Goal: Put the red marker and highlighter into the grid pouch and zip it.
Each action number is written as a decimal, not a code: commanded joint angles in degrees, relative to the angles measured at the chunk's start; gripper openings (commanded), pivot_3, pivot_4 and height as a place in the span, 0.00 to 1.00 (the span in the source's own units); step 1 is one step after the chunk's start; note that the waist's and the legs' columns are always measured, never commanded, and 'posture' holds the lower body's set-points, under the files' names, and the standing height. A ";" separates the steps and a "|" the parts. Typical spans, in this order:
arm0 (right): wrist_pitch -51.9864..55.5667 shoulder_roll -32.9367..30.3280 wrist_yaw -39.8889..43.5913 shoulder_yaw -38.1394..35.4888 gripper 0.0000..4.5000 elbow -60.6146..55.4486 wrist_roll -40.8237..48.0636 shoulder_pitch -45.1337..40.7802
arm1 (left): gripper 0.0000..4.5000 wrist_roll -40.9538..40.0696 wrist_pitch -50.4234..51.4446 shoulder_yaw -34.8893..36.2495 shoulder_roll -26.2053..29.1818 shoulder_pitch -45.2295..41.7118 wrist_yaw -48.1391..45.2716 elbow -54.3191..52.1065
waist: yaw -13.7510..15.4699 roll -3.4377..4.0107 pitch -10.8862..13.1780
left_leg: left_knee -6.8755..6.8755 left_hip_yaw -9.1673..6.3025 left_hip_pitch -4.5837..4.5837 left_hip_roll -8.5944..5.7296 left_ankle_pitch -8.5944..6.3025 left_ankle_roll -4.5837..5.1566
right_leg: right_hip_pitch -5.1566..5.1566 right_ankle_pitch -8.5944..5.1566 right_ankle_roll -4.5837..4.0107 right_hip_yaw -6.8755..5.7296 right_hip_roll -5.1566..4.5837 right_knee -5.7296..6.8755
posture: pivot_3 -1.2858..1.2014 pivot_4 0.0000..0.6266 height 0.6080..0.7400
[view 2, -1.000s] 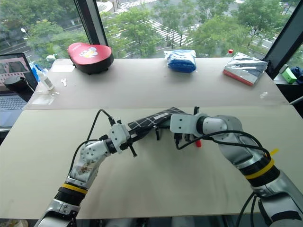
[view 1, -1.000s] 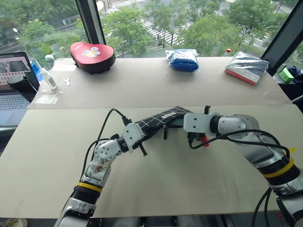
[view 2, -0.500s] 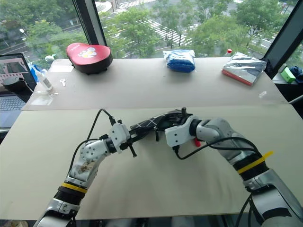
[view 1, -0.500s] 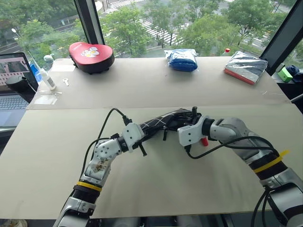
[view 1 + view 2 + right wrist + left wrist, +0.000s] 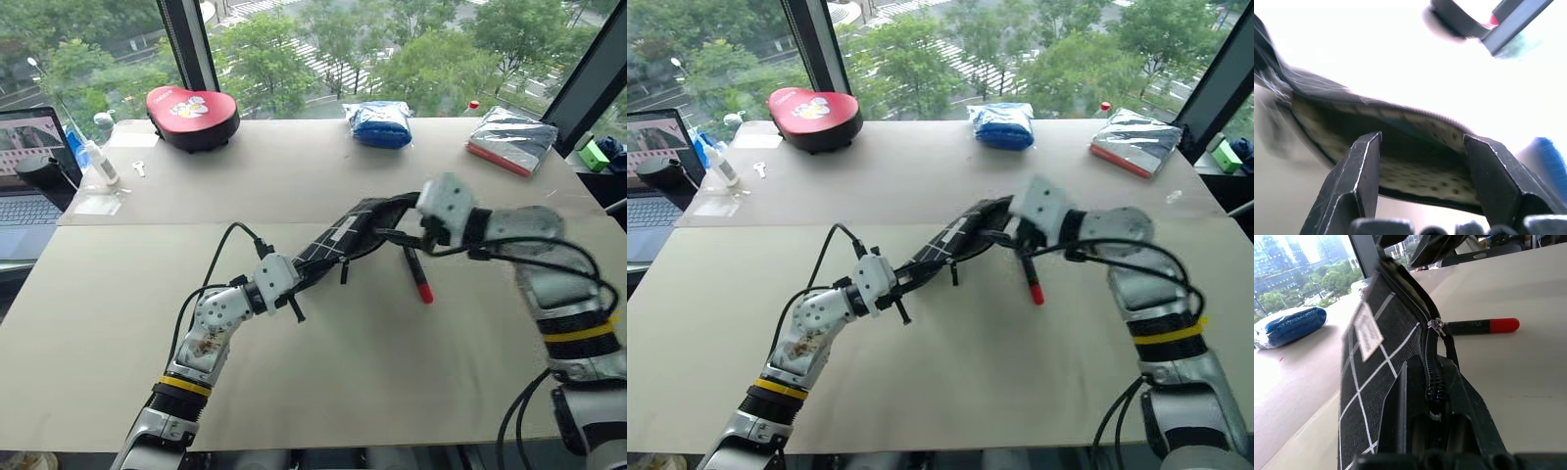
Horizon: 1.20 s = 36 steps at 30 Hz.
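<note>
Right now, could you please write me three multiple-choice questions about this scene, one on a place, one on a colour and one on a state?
1. Where does the red marker lie?
A. On the table beside the pouch's mouth
B. Inside the red case
C. On the laptop

2. What colour is the rounded case at the far edge of the table?
A. Blue
B. Red with a black base
C. Yellow

3. How is the grid pouch held?
A. Lying flat, untouched
B. Zipped shut on the table
C. Lifted by the left gripper, mouth open

Answers:
1 A, the marker rests on the bare tabletop just below the right gripper.
2 B, its top is red over a black base.
3 C, the left wrist view shows fingers clamping the fabric, and the right wrist view shows the dotted lining inside.
</note>
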 commanded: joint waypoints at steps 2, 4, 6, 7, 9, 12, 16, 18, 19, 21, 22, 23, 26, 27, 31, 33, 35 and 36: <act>11.26 -3.24 0.28 -6.18 0.66 -5.38 8.86 3.59 | 0.00 -0.30 -0.20 0.27 0.12 -0.21 0.43 -2.49 | -0.15 0.00 -0.01 | 0.00 0.01 0.01 0.00 -0.03 0.02 | 0.00 0.00 0.00 0.03 -0.02 -0.05 | 0.52 0.24 1.00; 9.32 -4.51 -3.54 -5.05 0.66 -6.56 3.74 6.71 | 0.00 -0.15 -0.17 0.34 0.24 0.10 0.62 -2.79 | -0.09 0.00 0.00 | 0.00 0.03 0.02 0.01 -0.04 0.01 | 0.01 0.00 0.00 0.01 -0.03 -0.02 | 0.52 0.24 1.00; 9.81 -4.38 -8.70 -4.53 0.66 -6.37 0.15 7.69 | 0.00 -0.01 -0.09 0.40 0.36 0.37 0.82 -3.07 | -0.03 0.00 0.00 | 0.00 0.04 0.01 -0.01 -0.01 -0.03 | -0.03 -0.01 0.01 0.01 -0.06 0.07 | 0.52 0.24 1.00; 11.29 -3.71 -12.02 -4.49 0.66 -6.10 -1.29 7.49 | 0.00 0.02 0.03 0.48 0.46 0.57 0.97 -3.26 | -0.06 0.01 0.00 | 0.00 0.09 0.00 -0.02 0.02 -0.06 | -0.06 -0.01 0.01 0.03 -0.07 0.08 | 0.52 0.24 1.00; 15.99 -2.47 -17.04 -4.16 0.66 -6.32 -2.67 7.31 | 0.00 -0.01 0.14 0.58 0.74 1.04 1.14 -3.67 | -0.12 0.00 0.00 | 0.01 0.13 -0.04 -0.04 0.12 -0.23 | -0.12 0.00 0.01 0.06 -0.12 0.12 | 0.52 0.24 1.00; 19.68 -1.72 -21.29 -2.53 0.66 -7.25 -4.88 7.71 | 0.00 -0.08 0.32 0.56 0.95 1.38 1.26 -4.12 | 0.01 0.00 0.00 | 0.01 0.11 -0.03 -0.02 0.23 -0.42 | -0.09 0.00 0.01 0.03 -0.11 0.12 | 0.52 0.24 1.00; 25.29 2.09 -27.09 0.51 0.66 -7.79 -6.90 7.85 | 0.00 -0.09 0.62 0.17 0.96 0.96 1.20 -4.19 | 0.00 0.00 0.00 | 0.01 0.11 -0.03 -0.03 0.20 -0.37 | -0.08 0.00 0.01 0.03 -0.10 0.09 | 0.52 0.24 1.00; 26.98 3.75 -29.14 1.25 0.66 -7.47 -7.73 7.73 | 0.00 -0.08 0.81 0.07 0.90 0.71 1.22 -4.22 | -0.01 0.00 0.00 | 0.01 0.11 -0.03 -0.02 0.20 -0.36 | -0.08 0.00 0.01 0.04 -0.10 0.11 | 0.52 0.24 1.00; 27.68 4.56 -30.38 1.69 0.66 -7.13 -8.53 7.68 | 0.00 -0.08 0.89 0.05 0.88 0.68 1.22 -4.27 | -0.03 0.00 0.00 | 0.01 0.11 -0.04 -0.03 0.21 -0.36 | -0.09 0.00 0.01 0.04 -0.09 0.10 | 0.52 0.24 1.00; 29.06 6.06 -32.14 1.94 0.66 -6.51 -9.10 7.48 | 0.00 -0.12 1.01 0.01 0.86 0.79 1.17 -4.41 | -0.02 0.00 0.00 | 0.01 0.11 -0.03 -0.04 0.22 -0.38 | -0.08 0.00 0.01 0.03 -0.09 0.10 | 0.52 0.24 1.00; 29.42 6.46 -32.73 2.07 0.66 -6.36 -9.37 7.41 | 0.00 -0.12 1.05 -0.03 0.85 0.89 1.17 -4.48 | 0.00 0.00 0.00 | 0.01 0.11 -0.04 -0.05 0.22 -0.39 | -0.08 0.00 0.01 0.03 -0.09 0.10 | 0.52 0.24 1.00; 29.97 6.97 -33.42 2.01 0.66 -6.08 -9.57 7.27 | 0.00 -0.13 1.08 -0.06 0.84 1.02 1.18 -4.56 | 0.02 0.00 0.00 | 0.01 0.11 -0.03 -0.05 0.22 -0.39 | -0.07 0.00 0.01 0.03 -0.09 0.10 | 0.52 0.24 1.00; 29.79 7.29 -34.40 2.85 0.66 -5.37 -10.98 7.66 | 0.00 -0.13 1.21 -0.17 0.72 1.36 1.30 -4.80 | 0.00 0.01 0.00 | 0.01 0.11 -0.03 -0.05 0.23 -0.39 | -0.07 0.00 0.01 0.02 -0.09 0.10 | 0.52 0.24 1.00; 29.44 7.32 -34.50 3.04 0.66 -5.14 -11.34 7.89 | 0.00 -0.09 1.26 -0.23 0.66 1.39 1.37 -4.85 | -0.05 0.01 0.00 | 0.01 0.11 -0.03 -0.05 0.23 -0.39 | -0.07 0.00 0.01 0.01 -0.08 0.10 | 0.52 0.24 1.00; 28.98 7.93 -34.83 3.45 0.66 -4.38 -12.29 8.64 | 0.00 0.06 1.37 -0.43 0.31 1.41 1.69 -4.93 | -0.20 0.00 0.00 | 0.01 0.11 -0.03 -0.04 0.24 -0.42 | -0.07 0.00 0.01 0.01 -0.05 0.10 | 0.52 0.24 1.00; 29.18 8.68 -35.16 4.11 0.66 -3.45 -12.89 8.90 | 0.00 0.07 1.28 -0.42 0.21 1.49 1.80 -4.90 | -0.30 0.00 0.00 | 0.01 0.11 -0.03 -0.04 0.25 -0.42 | -0.07 0.00 0.01 0.02 -0.04 0.11 | 0.52 0.24 1.00; 29.47 9.62 -35.68 4.42 0.66 -2.07 -13.31 9.15 | 0.00 0.09 1.21 -0.39 0.11 1.61 1.94 -4.96 | -0.45 0.01 -0.01 | 0.01 0.11 -0.02 -0.04 0.25 -0.42 | -0.06 0.00 0.01 0.01 -0.04 0.10 | 0.52 0.24 1.00; 29.42 10.04 -35.98 4.22 0.66 -1.64 -13.52 9.22 | 0.00 0.09 1.19 -0.38 0.10 1.66 1.97 -4.98 | -0.48 0.00 -0.01 | 0.01 0.11 0.03 -0.04 0.25 -0.42 | -0.01 0.00 0.01 0.02 -0.03 0.10 | 0.52 0.24 1.00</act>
